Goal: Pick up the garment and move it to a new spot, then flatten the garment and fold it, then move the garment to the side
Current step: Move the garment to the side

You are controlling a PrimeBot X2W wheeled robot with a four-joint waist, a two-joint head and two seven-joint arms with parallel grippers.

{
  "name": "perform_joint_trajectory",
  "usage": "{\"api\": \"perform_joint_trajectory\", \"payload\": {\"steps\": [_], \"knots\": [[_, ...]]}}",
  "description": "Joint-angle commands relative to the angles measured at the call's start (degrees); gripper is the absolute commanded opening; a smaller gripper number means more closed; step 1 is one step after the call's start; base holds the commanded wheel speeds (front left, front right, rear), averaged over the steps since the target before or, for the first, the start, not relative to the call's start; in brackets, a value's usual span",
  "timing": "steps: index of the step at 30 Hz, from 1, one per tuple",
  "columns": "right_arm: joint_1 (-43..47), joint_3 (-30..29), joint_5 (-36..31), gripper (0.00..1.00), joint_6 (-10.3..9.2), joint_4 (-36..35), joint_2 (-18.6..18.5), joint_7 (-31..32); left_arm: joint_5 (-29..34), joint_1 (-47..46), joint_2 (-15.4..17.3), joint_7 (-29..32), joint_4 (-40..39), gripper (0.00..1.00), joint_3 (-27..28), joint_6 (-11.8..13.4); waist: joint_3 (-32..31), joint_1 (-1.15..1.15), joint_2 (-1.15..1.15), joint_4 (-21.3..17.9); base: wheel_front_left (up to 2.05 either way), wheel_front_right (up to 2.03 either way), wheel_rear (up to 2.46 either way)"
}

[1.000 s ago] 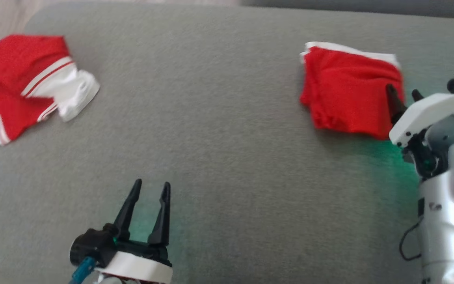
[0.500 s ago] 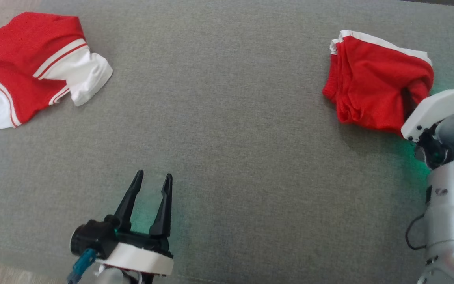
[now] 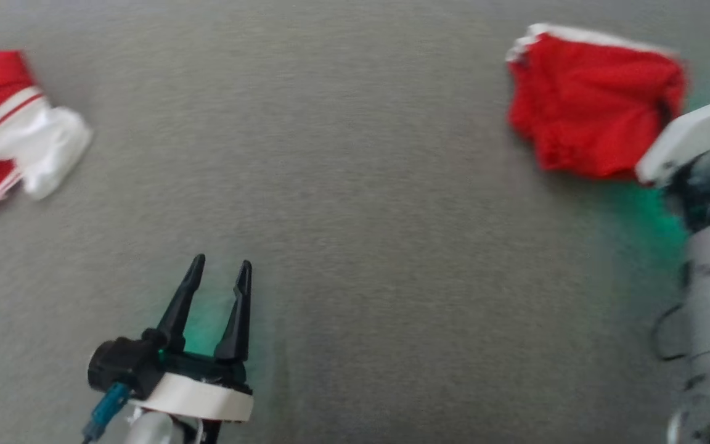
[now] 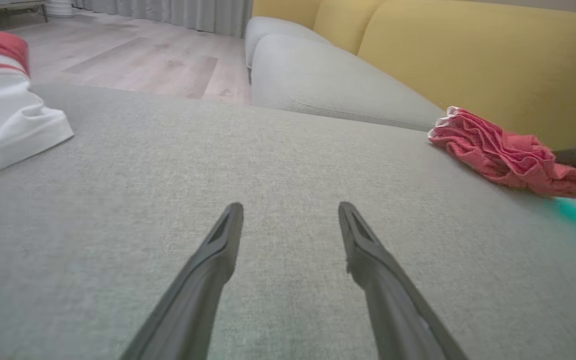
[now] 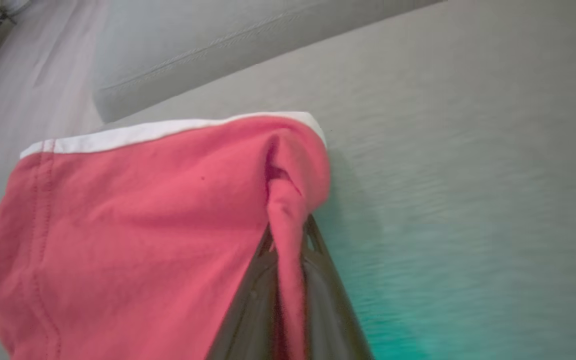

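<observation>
Nearest, low over the near-left part of the broad grey fabric cushion (image 3: 379,216): left gripper (image 3: 221,264), two long dark fingers spread wide, nothing between them, tips pointing across the cushion's middle. Released and empty, with bare grey weave under and ahead of the tips.

Farther in, by the cushion's right edge: pale forearm and white wrist housing of the right arm, with a green glow cast on the weave beside it. At its end, right gripper (image 5: 288,235), dark fingers pressed together on a pinched-up fold of the red garment (image 3: 589,105). Soft red knit, white band along the far hem, bunched and creased. Clamped at the near-right corner of the cloth. Rest of it in a rumpled heap on the cushion's far-right part, well apart from the left gripper. Cannot tell whether the gripped corner is lifted clear of the cushion.

At the cushion's far-left edge: a red-and-white garment (image 3: 16,142), red panel with thin white stripes and a plain white end, lying loose.

Beyond the cushion: a second grey cushion (image 4: 318,75), rounded, then a yellow sofa back (image 4: 468,55) behind the right side. Farthest off, behind the left side, pale wooden floor (image 4: 143,55) and grey curtains (image 4: 193,12).
</observation>
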Motion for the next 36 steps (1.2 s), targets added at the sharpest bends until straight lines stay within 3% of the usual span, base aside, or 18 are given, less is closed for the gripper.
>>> {"api": "perform_joint_trajectory", "payload": {"steps": [1,11,19,26,27,28,36], "knots": [[-2.9,0.4,-1.7,0.0,0.37,-3.7,-2.5,0.7,-0.3,-1.5,1.4,-0.5,-2.2,1.0,2.2,0.1,1.5,0.0,0.0,-4.2,0.0,0.0,0.0],[-1.5,-4.6,-10.0,0.0,0.37,-14.0,-5.4,4.9,-0.7,-3.3,5.4,-0.5,-4.0,1.0,0.7,0.1,5.8,0.0,0.0,-9.1,0.0,0.0,0.0],[-2.6,-2.4,-20.9,0.0,0.37,-20.0,-10.6,8.2,-1.2,-3.7,7.4,-0.5,-4.3,1.0,0.7,0.1,8.7,0.0,0.0,-7.8,0.0,0.0,0.0],[-1.8,0.1,-24.8,0.01,0.37,-24.5,-13.9,11.1,-1.5,-3.2,7.9,-0.5,-4.3,1.0,1.6,0.1,9.0,0.0,0.0,-7.4,0.0,0.0,0.0],[-1.6,0.0,-25.0,0.53,0.37,-25.2,-14.1,11.2,-1.5,-3.1,7.9,-0.5,-4.3,1.0,1.6,0.1,9.1,0.0,0.0,-7.4,0.0,0.0,0.0],[-1.3,0.0,-25.6,0.97,0.37,-25.8,-14.5,11.1,-1.5,-3.1,7.9,-0.5,-4.3,1.0,1.7,0.1,9.0,0.0,0.0,-7.4,0.0,0.0,0.0],[1.5,0.1,-26.3,1.0,0.37,-30.0,-12.0,6.6,-1.6,-3.0,6.9,-0.5,-4.0,1.0,1.8,0.1,7.0,0.0,0.0,-8.3,0.0,0.0,0.0]]}}
